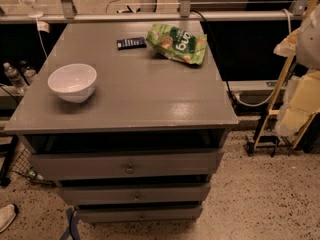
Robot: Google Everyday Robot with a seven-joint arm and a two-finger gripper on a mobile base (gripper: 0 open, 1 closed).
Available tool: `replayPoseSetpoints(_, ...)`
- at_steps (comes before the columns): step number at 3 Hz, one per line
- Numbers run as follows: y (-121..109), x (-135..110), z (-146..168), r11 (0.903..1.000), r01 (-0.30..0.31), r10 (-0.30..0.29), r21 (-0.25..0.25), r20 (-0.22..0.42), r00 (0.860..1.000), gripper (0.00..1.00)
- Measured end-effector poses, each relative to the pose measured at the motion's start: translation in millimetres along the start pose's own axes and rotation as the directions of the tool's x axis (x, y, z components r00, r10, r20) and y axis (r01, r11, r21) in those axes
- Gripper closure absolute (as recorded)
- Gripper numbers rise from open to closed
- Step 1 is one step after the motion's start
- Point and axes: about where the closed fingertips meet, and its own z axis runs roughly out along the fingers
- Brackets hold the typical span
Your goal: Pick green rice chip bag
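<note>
The green rice chip bag (pixel 177 43) lies crinkled on the far right part of the grey cabinet top (pixel 140 99), its white lettering facing up. My gripper (pixel 299 104) shows only as a pale, close shape at the right edge of the camera view. It is off the cabinet's right side, well right of the bag and nearer the camera, and touches nothing on the top.
A small flat dark packet (pixel 131 43) lies just left of the bag. A white bowl (pixel 72 82) stands at the left. The cabinet has drawers (pixel 129 166) below. A rail (pixel 150 16) runs behind, a cable (pixel 225 79) hangs at the right, and bottles (pixel 14 77) stand at the left.
</note>
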Motion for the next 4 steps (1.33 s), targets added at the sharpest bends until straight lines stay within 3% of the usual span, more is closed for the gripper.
replayPoseSetpoints(1, 0, 0, 0, 1.0, 0.0, 0.0, 0.0, 0.0, 1.0, 0.0)
replayPoseSetpoints(2, -14, 1, 8, 0.9997, -0.02, 0.019, 0.012, 0.047, 0.999, 0.0)
replayPoseSetpoints(3, -59, -8, 34, 1.0, 0.006, -0.007, 0.003, 0.119, 0.993, 0.0)
replayPoseSetpoints(4, -143, -32, 93, 0.9991, 0.039, -0.034, -0.016, 0.241, 0.97, 0.0)
